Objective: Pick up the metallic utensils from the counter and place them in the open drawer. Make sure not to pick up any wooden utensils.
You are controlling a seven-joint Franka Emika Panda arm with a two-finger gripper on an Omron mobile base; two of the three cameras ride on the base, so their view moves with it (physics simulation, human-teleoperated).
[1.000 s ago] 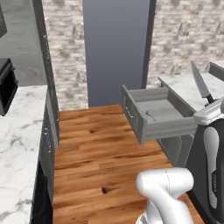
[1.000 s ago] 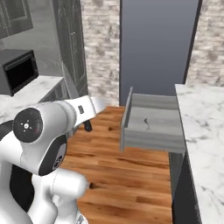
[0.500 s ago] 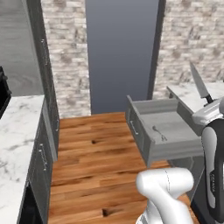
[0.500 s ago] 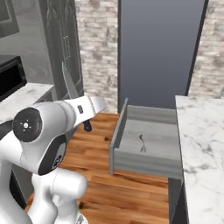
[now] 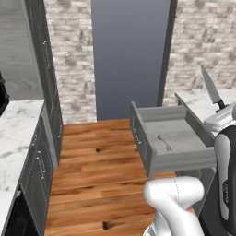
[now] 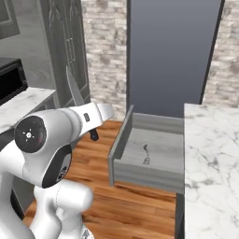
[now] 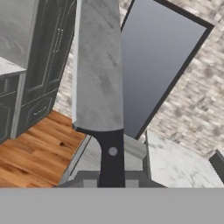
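The claw (image 7: 111, 183) is clamped shut on the knife (image 7: 98, 65) by its black handle (blade pointing up), held in the air just beside the open drawer (image 5: 184, 159) and above its level. A metal spoon (image 5: 164, 142) lies inside the drawer. The marble counter (image 6: 210, 158) adjoins the drawer.

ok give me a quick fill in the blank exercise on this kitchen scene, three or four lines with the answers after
1. The gripper is shut on the black handle of a silver-bladed ____.
2. The knife's blade points ____, toward the ceiling.
3. The shallow grey box drawer stands ____.
4. A grey metal ____ already lies on the drawer's floor.

Answers: knife; up; open; spoon
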